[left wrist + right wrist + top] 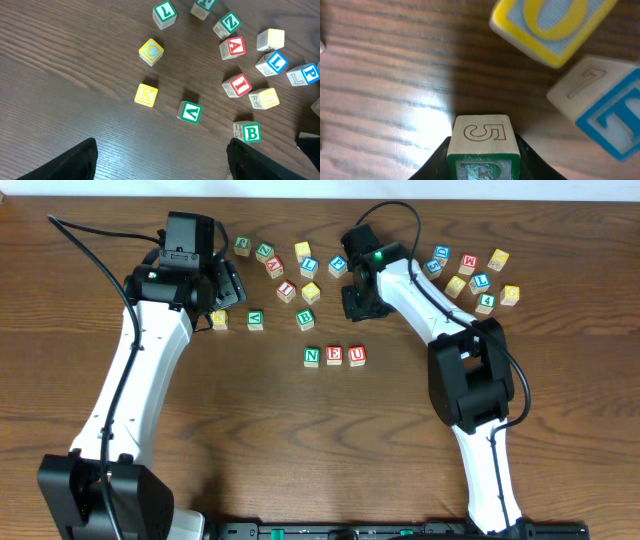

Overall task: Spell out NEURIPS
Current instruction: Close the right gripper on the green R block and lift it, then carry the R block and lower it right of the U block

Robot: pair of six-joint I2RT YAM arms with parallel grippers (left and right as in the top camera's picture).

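Green N (312, 356), red E (334, 355) and red U (356, 355) stand in a row at mid-table. My right gripper (358, 302) is behind that row, low over the table. It is shut on the green R cube (481, 135), with a 5 on one upright side. Red I (287, 290) and blue P (338, 266) lie in the loose group behind; both also show in the left wrist view, I (238, 85) and P (306, 74). My left gripper (167, 165) is open and empty, left of that group. Several yellow-faced cubes lie about; their letters are unclear.
The loose group also holds green B (248, 132), green V (190, 111), yellow K (146, 94), red A (233, 47) and blue L (272, 62). A second group with a green 4 (486, 301) lies at the right rear. A yellow O cube (550, 25) lies close ahead of my right gripper.
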